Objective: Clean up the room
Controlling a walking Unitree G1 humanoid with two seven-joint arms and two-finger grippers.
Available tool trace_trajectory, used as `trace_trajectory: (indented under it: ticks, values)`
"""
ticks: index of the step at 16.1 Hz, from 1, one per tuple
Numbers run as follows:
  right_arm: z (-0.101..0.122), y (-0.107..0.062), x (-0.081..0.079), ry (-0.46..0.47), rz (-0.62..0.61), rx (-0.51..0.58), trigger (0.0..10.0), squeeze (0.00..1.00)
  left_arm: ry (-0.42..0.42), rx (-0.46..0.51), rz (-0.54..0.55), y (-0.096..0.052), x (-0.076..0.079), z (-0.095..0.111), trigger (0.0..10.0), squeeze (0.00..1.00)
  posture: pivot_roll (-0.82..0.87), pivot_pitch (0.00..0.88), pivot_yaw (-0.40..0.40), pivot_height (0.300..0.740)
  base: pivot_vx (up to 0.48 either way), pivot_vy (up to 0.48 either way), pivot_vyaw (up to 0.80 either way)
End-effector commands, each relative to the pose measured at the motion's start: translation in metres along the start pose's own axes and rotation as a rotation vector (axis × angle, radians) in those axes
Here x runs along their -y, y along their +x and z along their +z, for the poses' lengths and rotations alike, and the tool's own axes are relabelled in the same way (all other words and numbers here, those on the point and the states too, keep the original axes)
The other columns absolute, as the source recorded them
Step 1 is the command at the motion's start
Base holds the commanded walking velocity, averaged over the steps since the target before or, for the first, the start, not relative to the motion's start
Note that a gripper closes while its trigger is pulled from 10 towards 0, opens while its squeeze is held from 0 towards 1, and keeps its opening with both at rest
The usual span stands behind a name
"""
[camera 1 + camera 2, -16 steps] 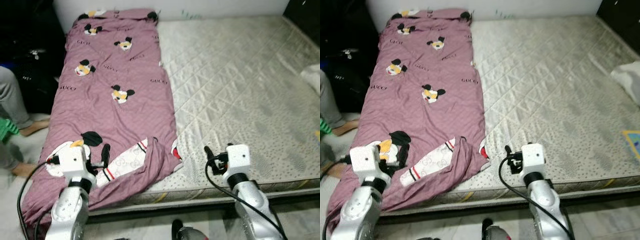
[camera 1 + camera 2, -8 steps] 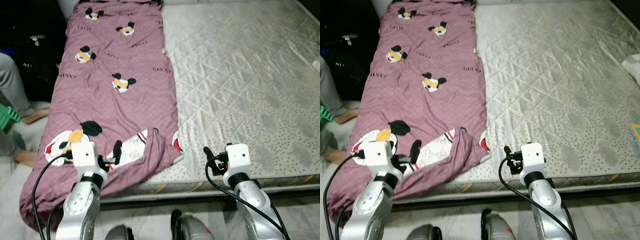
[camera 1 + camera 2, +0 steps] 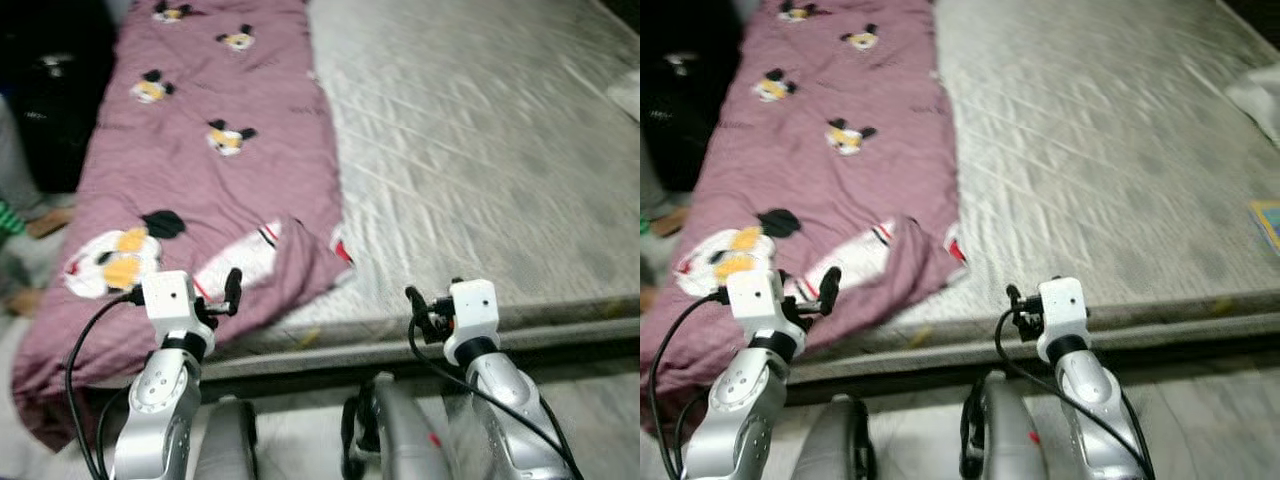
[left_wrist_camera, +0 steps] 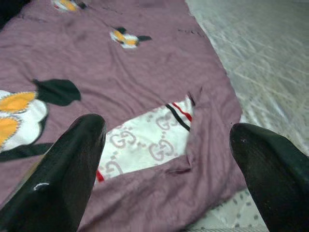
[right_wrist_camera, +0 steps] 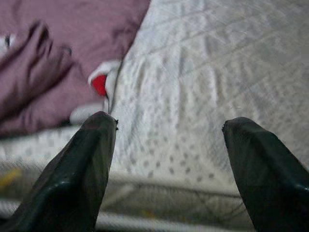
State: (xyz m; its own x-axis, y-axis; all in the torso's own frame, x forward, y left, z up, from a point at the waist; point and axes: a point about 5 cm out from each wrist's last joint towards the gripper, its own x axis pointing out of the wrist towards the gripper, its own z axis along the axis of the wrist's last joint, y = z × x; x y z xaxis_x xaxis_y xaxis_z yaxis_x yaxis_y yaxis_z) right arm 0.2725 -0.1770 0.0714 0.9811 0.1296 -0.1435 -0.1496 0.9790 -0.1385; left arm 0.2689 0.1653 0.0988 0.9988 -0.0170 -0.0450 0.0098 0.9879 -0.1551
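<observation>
A mauve blanket [image 3: 250,170] printed with cartoon mice covers the left strip of a grey quilted mattress [image 3: 480,150]. Its near corner [image 3: 290,255] is turned back, showing a white patterned lining [image 4: 154,140]. My left gripper [image 3: 225,297] hovers at the bed's near edge, just short of that corner, open with nothing between its fingers [image 4: 72,164]. My right gripper [image 3: 415,308] is held over the mattress's near edge, to the right of the blanket, also open and holding nothing [image 5: 169,130]. The eye views are blurred.
A person's leg and bare foot [image 3: 40,220] are on the floor left of the bed, beside dark bags [image 3: 50,90]. A white cloth [image 3: 625,95] lies at the mattress's far right, and a coloured item [image 3: 1268,222] near the right edge. My own legs [image 3: 385,440] stand against the bed frame.
The camera has tipped down and come closer to the bed, blurring the picture. My left gripper has moved down. The right gripper has also moved lower.
</observation>
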Motion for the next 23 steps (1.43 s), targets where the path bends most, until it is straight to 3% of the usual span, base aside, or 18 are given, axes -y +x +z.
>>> trace_trajectory:
  ticks: [1,9,12,17,23]
  values:
    - [0.0,0.002,0.001,-0.006,0.002,-0.007,10.0,0.0,0.004,-0.014,0.019,-0.003,-0.003,-0.005,10.0,0.0,-0.04,0.224,0.035,0.614,0.0,0.0,0.0]
    - [-0.001,0.006,0.0,-0.006,0.013,-0.006,10.0,0.0,-0.002,-0.006,0.022,-0.001,-0.001,-0.006,10.0,0.0,-0.04,0.221,0.031,0.614,0.0,0.0,0.0]
    - [-0.001,0.007,0.001,-0.002,0.015,-0.002,10.0,0.0,-0.005,-0.003,0.019,0.0,0.001,-0.006,10.0,0.0,-0.04,0.224,0.032,0.58,0.0,0.0,0.0]
    - [0.0,0.007,0.001,-0.002,0.009,-0.001,10.0,0.0,-0.034,0.015,-0.034,-0.001,0.006,-0.004,10.0,0.0,-0.04,0.225,0.034,0.575,0.0,0.0,0.0]
    - [0.0,0.009,0.0,0.003,0.01,0.0,10.0,0.0,-0.043,0.019,-0.049,-0.001,0.008,-0.003,10.0,0.0,-0.04,0.227,0.036,0.575,0.289,0.0,0.0]
